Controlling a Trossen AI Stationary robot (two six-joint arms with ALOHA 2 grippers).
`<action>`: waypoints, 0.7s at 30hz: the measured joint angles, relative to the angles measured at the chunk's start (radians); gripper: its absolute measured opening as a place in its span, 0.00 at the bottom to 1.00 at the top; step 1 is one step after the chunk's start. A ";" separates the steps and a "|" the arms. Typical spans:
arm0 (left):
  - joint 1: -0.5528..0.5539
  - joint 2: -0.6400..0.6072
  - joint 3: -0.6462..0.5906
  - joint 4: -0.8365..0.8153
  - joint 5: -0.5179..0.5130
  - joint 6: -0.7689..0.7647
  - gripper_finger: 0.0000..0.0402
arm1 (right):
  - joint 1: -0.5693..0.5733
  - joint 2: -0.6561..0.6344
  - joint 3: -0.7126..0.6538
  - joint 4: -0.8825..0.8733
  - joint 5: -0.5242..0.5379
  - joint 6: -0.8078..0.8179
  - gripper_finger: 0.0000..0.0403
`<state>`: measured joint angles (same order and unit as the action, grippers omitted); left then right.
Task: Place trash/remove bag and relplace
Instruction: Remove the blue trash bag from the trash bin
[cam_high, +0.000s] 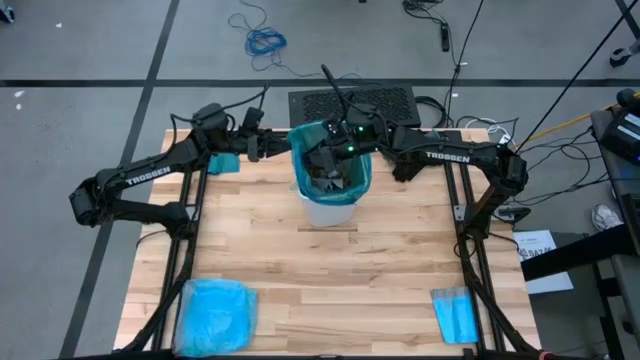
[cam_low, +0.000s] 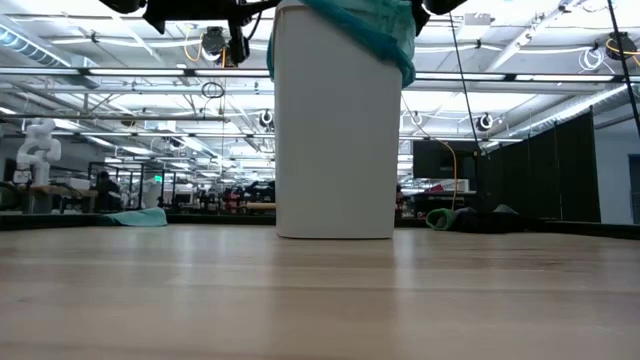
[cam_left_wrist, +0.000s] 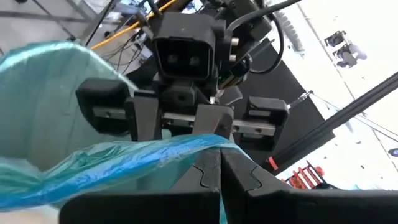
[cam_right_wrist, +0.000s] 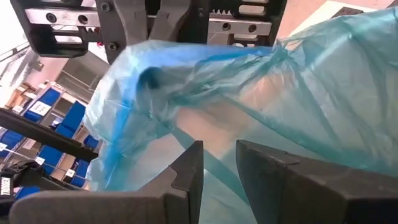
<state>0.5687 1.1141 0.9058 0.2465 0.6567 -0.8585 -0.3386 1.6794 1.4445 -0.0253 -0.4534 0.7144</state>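
Bag (cam_high: 352, 163) rim pinched in closed left gripper (cam_high: 283, 148); right gripper (cam_high: 330, 152) part-open around film; release left grip and draw back.

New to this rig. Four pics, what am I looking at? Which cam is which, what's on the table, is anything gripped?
It is a two-armed robot at a wooden table. The top-down picture shows everything: both dark arms reach to a white bin lined with a teal bag. The level picture is taken from the table top and shows the bin side-on. The other two come from cameras on the wrists.

The left gripper is shut on the bag's rim. The right gripper has its fingers a little apart with bag film between them; whether it truly grips is unclear.

Also on the table: a pale blue bag, a folded blue sheet and another teal piece by the left arm.
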 joint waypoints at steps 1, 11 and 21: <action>0.000 0.000 0.000 -0.012 0.015 0.000 0.00 | 0.000 0.000 0.000 0.000 0.000 0.000 0.21; 0.020 -0.080 0.001 -0.291 0.037 0.082 0.00 | 0.000 0.000 0.000 0.015 -0.001 0.001 0.21; 0.017 -0.187 0.001 -0.517 -0.005 0.125 0.00 | -0.014 -0.052 0.000 0.022 -0.010 -0.016 0.21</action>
<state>0.5858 0.9268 0.9070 -0.2704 0.6516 -0.7330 -0.3531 1.6279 1.4445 -0.0029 -0.4638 0.6983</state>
